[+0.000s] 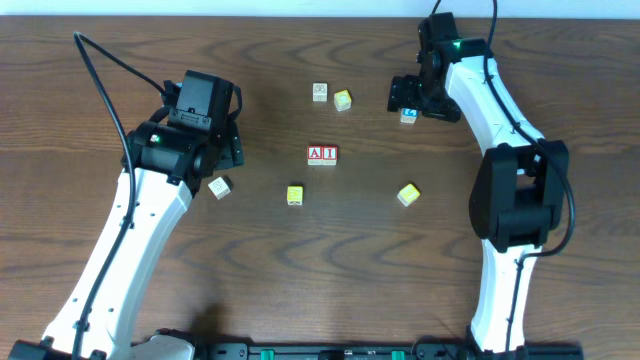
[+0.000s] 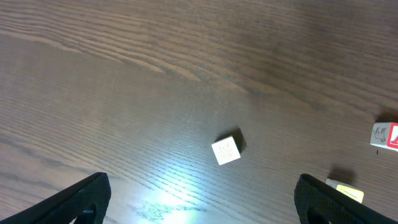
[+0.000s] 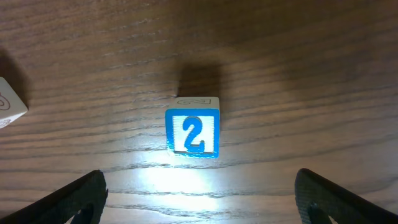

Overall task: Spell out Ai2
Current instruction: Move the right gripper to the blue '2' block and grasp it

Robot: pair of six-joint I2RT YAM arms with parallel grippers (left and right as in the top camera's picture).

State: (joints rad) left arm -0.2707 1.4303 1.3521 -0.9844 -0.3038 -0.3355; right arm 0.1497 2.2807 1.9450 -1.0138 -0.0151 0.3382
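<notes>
Two red-lettered blocks, A (image 1: 316,154) and I (image 1: 330,154), sit side by side at the table's middle. The blue "2" block (image 3: 193,133) lies on the table just ahead of my right gripper (image 3: 199,199), which is open and empty; in the overhead view the block (image 1: 408,115) peeks out beside that gripper (image 1: 412,100). My left gripper (image 2: 202,202) is open and empty, above a white block (image 2: 226,150), which also shows in the overhead view (image 1: 220,186). The red A block's edge (image 2: 387,136) shows at the right of the left wrist view.
Loose blocks lie around: a white one (image 1: 320,92) and a yellow one (image 1: 343,99) at the back, yellow ones at the front middle (image 1: 295,195) and front right (image 1: 408,193). A white block's corner (image 3: 9,106) shows at the right wrist view's left.
</notes>
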